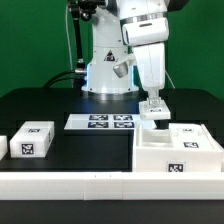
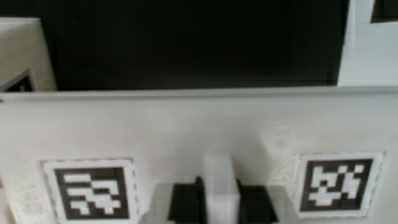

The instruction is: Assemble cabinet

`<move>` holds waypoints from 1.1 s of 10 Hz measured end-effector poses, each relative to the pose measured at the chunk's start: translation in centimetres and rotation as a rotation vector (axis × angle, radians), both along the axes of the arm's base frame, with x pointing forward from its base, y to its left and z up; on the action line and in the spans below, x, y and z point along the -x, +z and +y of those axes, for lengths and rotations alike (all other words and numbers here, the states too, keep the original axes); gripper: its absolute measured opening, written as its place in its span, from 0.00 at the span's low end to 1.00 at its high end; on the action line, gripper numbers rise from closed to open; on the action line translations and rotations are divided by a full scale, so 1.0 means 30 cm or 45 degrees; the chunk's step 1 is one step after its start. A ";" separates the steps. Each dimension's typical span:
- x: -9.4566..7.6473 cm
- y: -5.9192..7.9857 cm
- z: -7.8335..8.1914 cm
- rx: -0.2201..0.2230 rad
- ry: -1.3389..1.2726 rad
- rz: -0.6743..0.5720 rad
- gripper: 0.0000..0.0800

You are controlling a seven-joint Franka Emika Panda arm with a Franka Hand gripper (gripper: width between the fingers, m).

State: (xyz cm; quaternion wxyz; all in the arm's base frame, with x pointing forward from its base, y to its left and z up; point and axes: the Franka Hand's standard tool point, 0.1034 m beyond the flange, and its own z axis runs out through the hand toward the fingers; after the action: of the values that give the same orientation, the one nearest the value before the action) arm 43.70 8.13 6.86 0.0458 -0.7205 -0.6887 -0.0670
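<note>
Pinching a narrow white rib of a separate tagged piece with the gripper (image 1: 153, 106), above the cabinet body's far corner toward the exterior view's left. Hard to confirm full contact: dark fingers (image 2: 182, 205) cropped by the wrist frame and blurred. Body standing on the black table (image 1: 40, 105) at the exterior view's right, its right end cut off. Two close-up tags, smeared.
</note>
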 end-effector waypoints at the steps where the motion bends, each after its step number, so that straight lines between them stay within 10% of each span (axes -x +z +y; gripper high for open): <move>1: -0.002 -0.004 -0.004 -0.001 -0.006 0.002 0.08; 11: 0.001 -0.007 0.014 0.009 -0.061 0.034 0.08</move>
State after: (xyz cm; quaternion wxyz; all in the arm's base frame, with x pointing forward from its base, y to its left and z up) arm 43.69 8.54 6.66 0.0507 -0.7377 -0.6709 -0.0559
